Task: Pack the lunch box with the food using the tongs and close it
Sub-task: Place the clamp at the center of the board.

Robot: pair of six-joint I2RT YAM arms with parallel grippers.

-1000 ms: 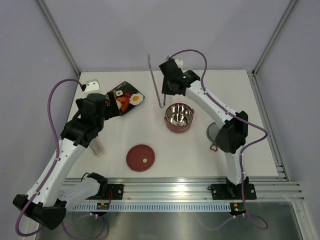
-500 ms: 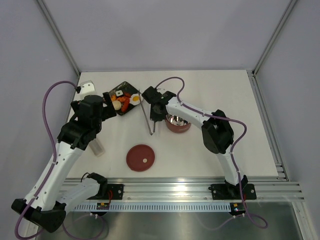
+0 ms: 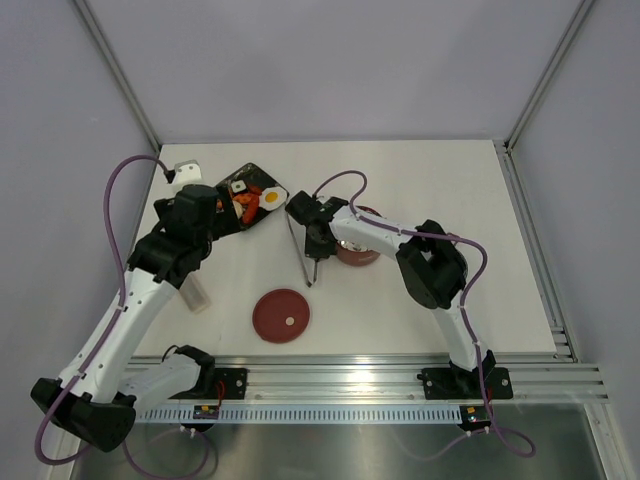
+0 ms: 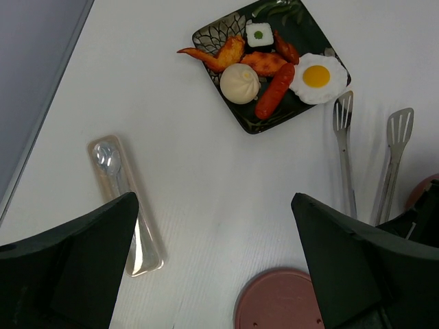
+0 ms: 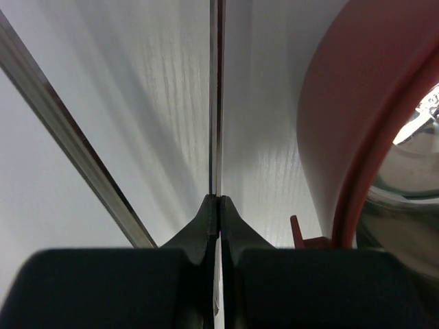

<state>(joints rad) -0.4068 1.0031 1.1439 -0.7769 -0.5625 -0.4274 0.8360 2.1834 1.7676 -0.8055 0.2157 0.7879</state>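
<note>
The black tray (image 4: 221, 31) lies ahead of the left gripper (image 4: 214, 219), beyond its fingertips. It carries a fried egg (image 4: 317, 77), a pale bun (image 4: 239, 83), a red sausage (image 4: 273, 101), an orange chicken wing (image 4: 214, 53), another fried orange piece (image 4: 264, 63) and a white cube with a green dot (image 4: 259, 34). The dark-red lunch box (image 5: 336, 116) stands just to the right of the right gripper (image 5: 218, 200), apart from its pads, and the part of its inside that shows is shiny steel. Its round lid (image 4: 278, 301) lies flat on the table between the left fingers (image 4: 68, 267), nearer the right one. A spoon in a clear case (image 4: 120, 202) lies next to the left one.

The left arm leans forward from its base, with its wrist turned down over the table. Its fingers are spread wide and hold nothing. The right arm is folded at the elbow. Its forearm reaches left across the lunch box, and its gripper is low above the table.

The right fingers are clenched on one thin arm of the silver tongs (image 4: 343, 137), which runs straight ahead from the pads. The other arm angles off to their left. The two slotted tips lie just beside the fried egg.
</note>
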